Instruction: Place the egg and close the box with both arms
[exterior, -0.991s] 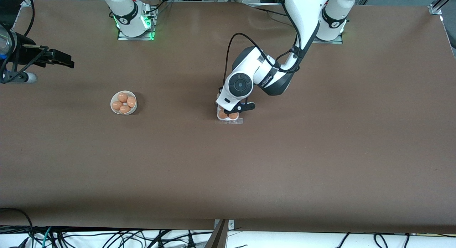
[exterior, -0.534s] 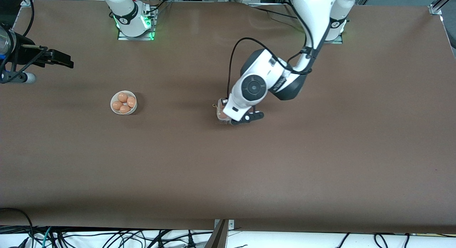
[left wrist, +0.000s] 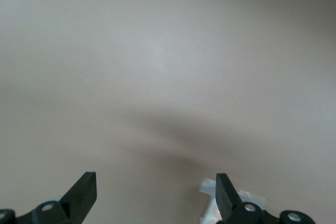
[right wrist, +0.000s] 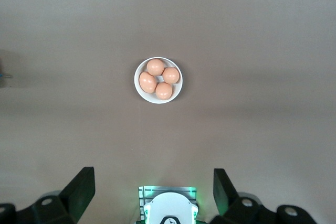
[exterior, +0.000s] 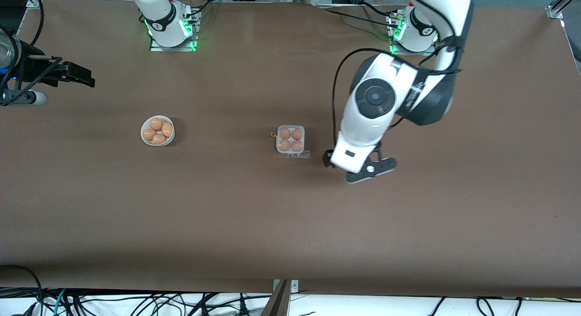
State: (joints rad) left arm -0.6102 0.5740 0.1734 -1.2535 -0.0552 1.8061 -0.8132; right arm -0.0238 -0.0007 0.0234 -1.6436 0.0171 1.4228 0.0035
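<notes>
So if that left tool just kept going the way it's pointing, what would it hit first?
Probably just bare table. The left tool, open, points down beside the box, with nothing showing between its fingers, though depth is hard to judge.

The box (exterior: pixel 290 140) is a small square carton, a white tray under a clear lid, lying flat near the middle of the table. The lid seems to be down over the tray, though whether it is latched cannot be told. All four cells are filled with smooth orange-brown eggs, two by two; any one of them could be the egg (exterior: pixel 297 134), since they look alike. A clear flap juts from the edge of the box nearest the front camera.
</notes>
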